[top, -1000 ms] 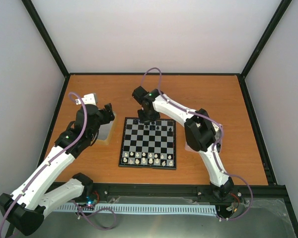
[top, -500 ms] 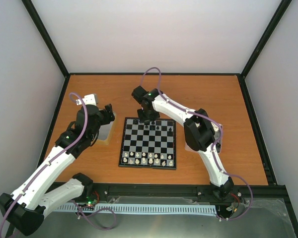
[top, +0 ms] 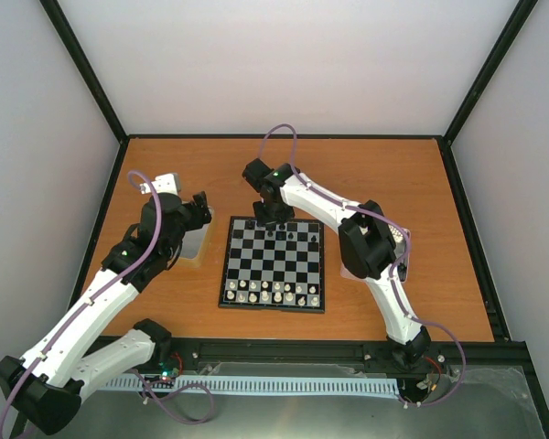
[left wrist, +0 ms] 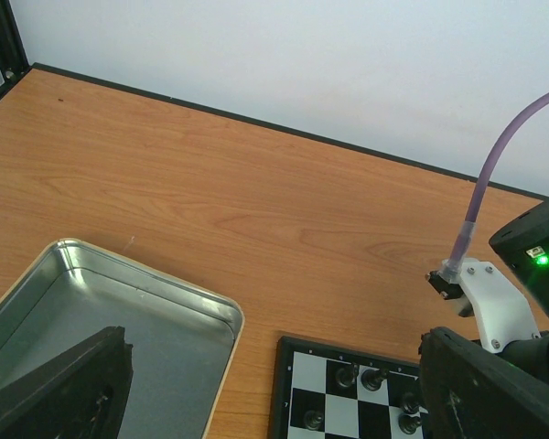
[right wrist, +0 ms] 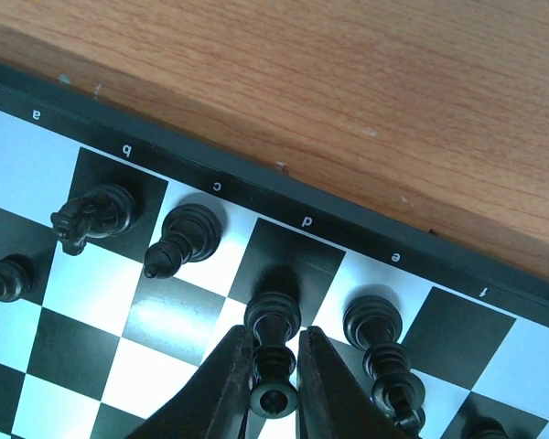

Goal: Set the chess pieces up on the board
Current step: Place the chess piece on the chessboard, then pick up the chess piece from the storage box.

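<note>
Up at the far edge of the board, the right tool has its fingers tight on either side of a black piece standing on the dark d square of the back row; whether they squeeze it or only flank it cannot be told. More black pieces stand on nearby squares. White pieces line the near rows. The left tool hangs spread wide, holding nothing, above a metal tray on the table, just left of the board
</note>
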### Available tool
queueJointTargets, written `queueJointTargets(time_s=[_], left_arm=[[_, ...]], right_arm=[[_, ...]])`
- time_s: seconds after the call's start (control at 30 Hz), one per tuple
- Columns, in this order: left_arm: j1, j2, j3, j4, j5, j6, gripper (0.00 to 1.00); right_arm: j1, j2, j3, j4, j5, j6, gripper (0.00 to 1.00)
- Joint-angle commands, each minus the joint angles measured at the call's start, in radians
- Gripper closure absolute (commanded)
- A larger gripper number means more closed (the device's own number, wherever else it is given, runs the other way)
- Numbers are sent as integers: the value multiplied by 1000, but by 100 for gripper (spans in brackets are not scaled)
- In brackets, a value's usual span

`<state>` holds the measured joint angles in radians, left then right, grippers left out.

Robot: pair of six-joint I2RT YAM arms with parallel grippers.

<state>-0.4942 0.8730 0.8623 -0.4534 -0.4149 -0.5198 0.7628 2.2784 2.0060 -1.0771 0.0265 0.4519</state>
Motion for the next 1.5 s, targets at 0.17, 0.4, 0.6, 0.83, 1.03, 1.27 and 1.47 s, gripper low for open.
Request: queueJointTargets(time_s=[0.17,0.4,0.6,0.83,1.03,1.27,1.47], left_arm=[[6,-9,-3,9,-3,11,13],[5,-10,-4,8,-4,9,13],[5,-12,-4,7,-4,9,13],[5,-12,-1,9,-2,10,13],[5,-19,-10,34,41,29,13],[5,-22,-24,81,99,36,13],[5,-17,-40,135,156,32,13]], right_arm=[[10,39,34,15,34,-4,86],[10,58,41,17,70,2,84],[10,40,47,30,68,11,78],[10,-42,46,80,92,37,72],[0,-257,-181,216,216,112,70],[-83,-598,-575,297,337,216,66],[-202,-807,-860,233,362,271,63]])
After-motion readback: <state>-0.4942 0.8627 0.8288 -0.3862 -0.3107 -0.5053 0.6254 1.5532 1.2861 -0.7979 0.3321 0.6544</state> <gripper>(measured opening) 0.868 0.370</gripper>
